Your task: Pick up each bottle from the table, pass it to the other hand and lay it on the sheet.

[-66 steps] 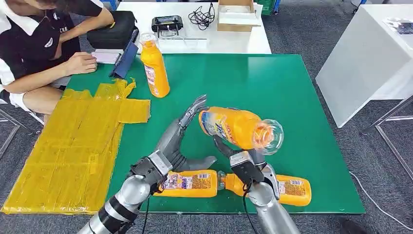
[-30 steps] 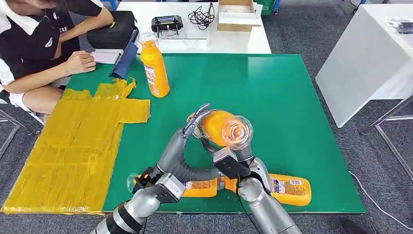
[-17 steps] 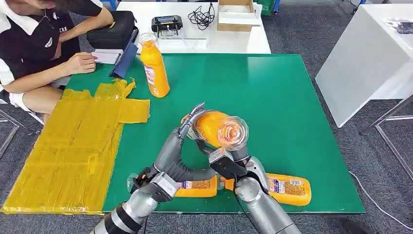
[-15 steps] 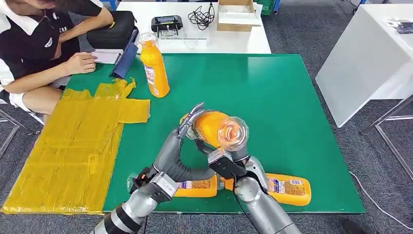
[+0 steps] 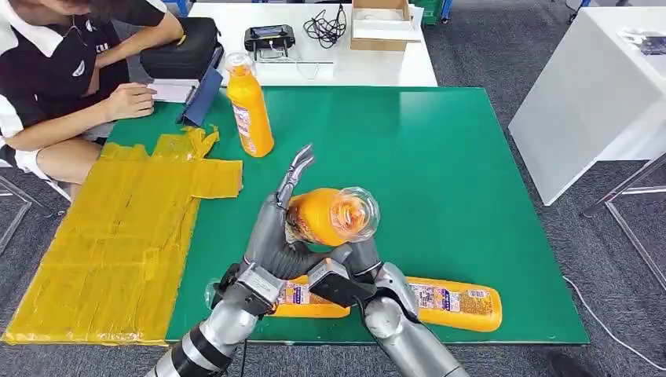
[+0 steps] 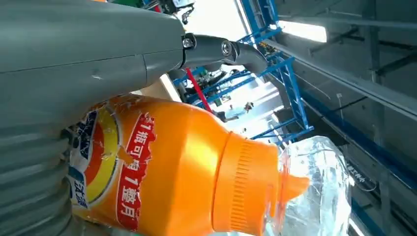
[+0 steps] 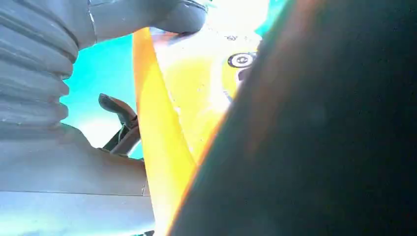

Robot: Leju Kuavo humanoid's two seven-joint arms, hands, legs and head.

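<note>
An orange bottle [image 5: 322, 220] [image 6: 172, 172] with a clear cap hangs over the green table [image 5: 440, 157], cap end towards me. My right hand [image 5: 353, 271] grips it from below, and it shows as an orange surface [image 7: 162, 123] beside that hand [image 7: 49, 172] in the right wrist view. My left hand [image 5: 275, 228] lies with its palm against the bottle's side, fingers [image 5: 297, 165] stretched straight up past it and not wrapped around. One more bottle [image 5: 250, 106] stands upright at the back. Two bottles [image 5: 310, 298] [image 5: 451, 302] lie near the front edge. The yellow sheet [image 5: 118, 228] covers the table's left part.
A person [image 5: 71, 71] sits at the far left corner, one hand on papers by a dark tablet [image 5: 200, 98]. A white table [image 5: 330, 59] behind carries a cardboard box and cables. Another white table [image 5: 589, 94] stands to the right.
My right hand and the held bottle have moved left and lower, towards the sheet side. My left fingers still point straight up.
</note>
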